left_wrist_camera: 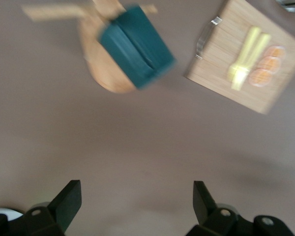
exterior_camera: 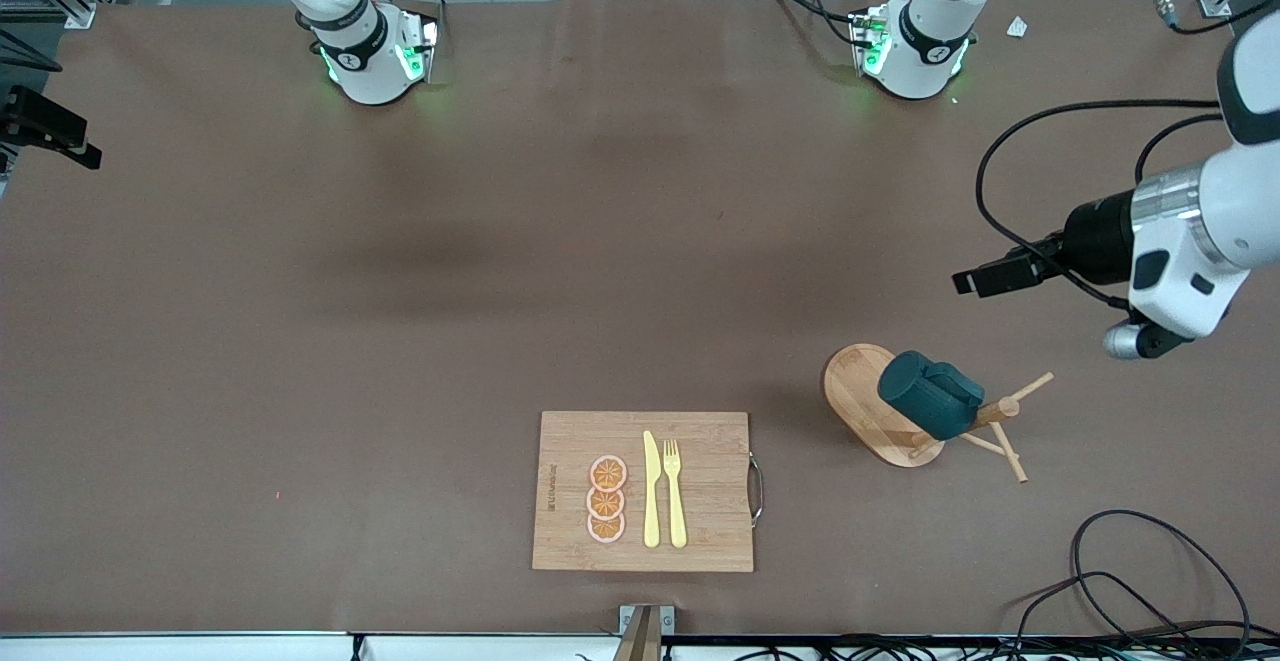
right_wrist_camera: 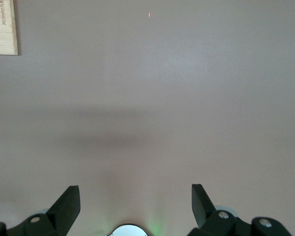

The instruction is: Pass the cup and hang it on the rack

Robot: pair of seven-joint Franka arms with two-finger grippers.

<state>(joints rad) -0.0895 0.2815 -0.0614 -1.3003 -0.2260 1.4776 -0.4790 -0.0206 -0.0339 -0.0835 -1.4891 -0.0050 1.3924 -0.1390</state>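
The cup [exterior_camera: 930, 396] hangs on the rack [exterior_camera: 868, 391], toward my left arm's end of the table. My left gripper [left_wrist_camera: 136, 206] hovers above bare table nearby, spread wide and empty; my right gripper [right_wrist_camera: 135, 206] waits likewise.

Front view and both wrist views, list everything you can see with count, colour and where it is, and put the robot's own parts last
cup: one, dark teal, hanging tilted on the rack
rack: one, light wood, toward the left arm's end of the table
cutting board: one, light wood with a metal handle, near the front camera's edge
orange slices: three, orange, in a row on the cutting board
knife: one, yellow, on the board beside the slices
fork: one, yellow, beside the knife
table: one, brown
left gripper: one, black fingers, open, empty, above bare table near the rack
right gripper: one, black fingers, open, empty, over bare table
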